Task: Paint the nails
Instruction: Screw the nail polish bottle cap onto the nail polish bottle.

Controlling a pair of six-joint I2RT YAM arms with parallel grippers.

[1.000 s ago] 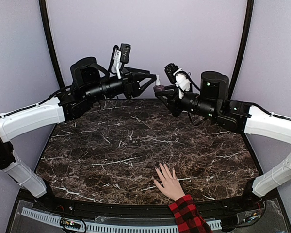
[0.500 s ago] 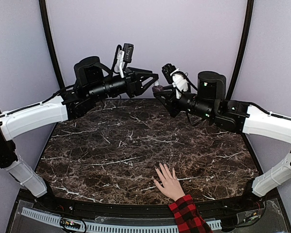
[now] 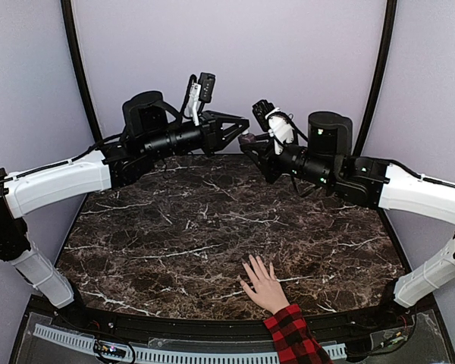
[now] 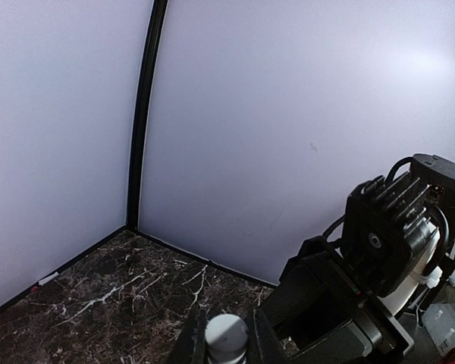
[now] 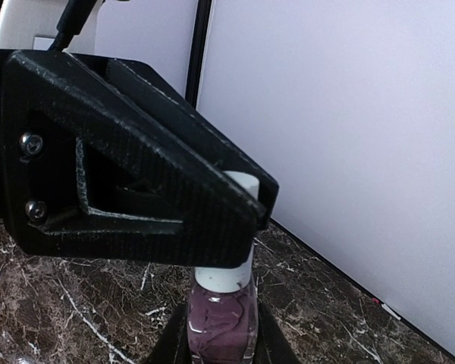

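A light-skinned hand (image 3: pixel 264 285) in a red-and-black plaid sleeve lies flat on the marble table's near edge, fingers spread. Its nails are too small to make out. High over the table's far side, my right gripper (image 3: pixel 249 149) (image 5: pixel 221 337) is shut on the purple glass body of a small polish bottle (image 5: pixel 221 322), holding it upright. My left gripper (image 3: pixel 245 126) (image 4: pixel 226 337) comes in from the left and is shut on the bottle's white cap (image 4: pixel 226 334) (image 5: pixel 229 269). In the right wrist view its black fingers (image 5: pixel 136 197) cover most of the cap.
The dark marble table (image 3: pixel 174 227) is walled by pale panels with black corner posts (image 3: pixel 80 76). Both arms meet near the back wall. The right arm's wrist housing (image 4: pixel 394 235) fills the lower right of the left wrist view.
My left arm has moved right to the bottle, and its open jaws have closed on the white cap. The right gripper has kept hold of the bottle. The hand has not moved.
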